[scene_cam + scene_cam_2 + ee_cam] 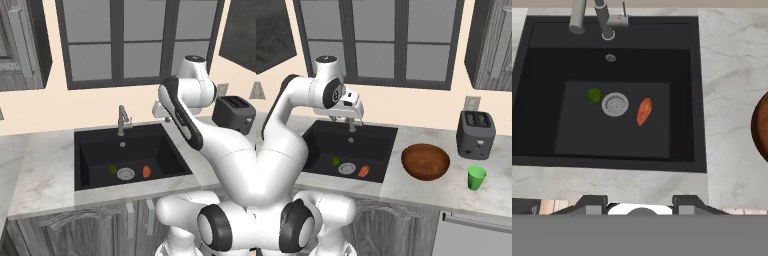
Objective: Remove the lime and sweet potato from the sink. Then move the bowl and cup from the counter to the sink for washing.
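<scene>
The lime [594,95] and sweet potato [644,111] lie on the black sink [542,55] floor, flanking the drain [615,104]; the gripper [640,204] hangs above, empty, jaws partly open; on the marbled counter [421,192], bowl [425,161], green cup [476,177], toaster [476,134]; window [401,40] behind.

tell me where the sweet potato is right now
The sweet potato lies on the sink floor, just right of the round drain in the hand view, with the lime on the drain's other side.
</scene>
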You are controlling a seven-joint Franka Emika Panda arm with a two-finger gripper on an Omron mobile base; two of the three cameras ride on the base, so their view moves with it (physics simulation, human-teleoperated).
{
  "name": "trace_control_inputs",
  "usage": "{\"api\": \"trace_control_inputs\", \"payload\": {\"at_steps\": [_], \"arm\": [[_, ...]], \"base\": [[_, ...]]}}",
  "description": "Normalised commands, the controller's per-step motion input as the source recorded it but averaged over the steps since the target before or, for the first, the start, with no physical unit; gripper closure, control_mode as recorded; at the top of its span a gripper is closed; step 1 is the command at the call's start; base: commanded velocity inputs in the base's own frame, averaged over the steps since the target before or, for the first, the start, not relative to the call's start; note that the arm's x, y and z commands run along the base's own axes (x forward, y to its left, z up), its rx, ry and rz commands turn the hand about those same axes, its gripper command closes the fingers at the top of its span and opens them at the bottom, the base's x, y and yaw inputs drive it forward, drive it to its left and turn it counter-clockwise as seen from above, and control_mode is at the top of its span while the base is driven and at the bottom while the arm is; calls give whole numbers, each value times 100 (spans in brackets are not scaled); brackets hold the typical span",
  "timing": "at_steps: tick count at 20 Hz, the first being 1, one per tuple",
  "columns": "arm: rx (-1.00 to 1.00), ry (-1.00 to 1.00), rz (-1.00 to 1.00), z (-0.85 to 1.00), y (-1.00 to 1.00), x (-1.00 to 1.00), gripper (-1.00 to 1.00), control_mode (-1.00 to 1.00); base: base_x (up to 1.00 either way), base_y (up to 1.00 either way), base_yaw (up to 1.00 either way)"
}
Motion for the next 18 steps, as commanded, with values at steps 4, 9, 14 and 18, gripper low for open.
{"api": "trace_control_inputs", "payload": {"at_steps": [4,9,14,18], "arm": [[0,-1,0,0,0,-4,-100,-100],[0,-1,0,-3,0,-13,-100,-100],[1,-1,0,-6,0,-17,-100,-100],[0,0,0,-5,0,-9,-100,-100]], "base": [[0,0,0],[0,0,0],[0,0,0],[0,0,0]]}}
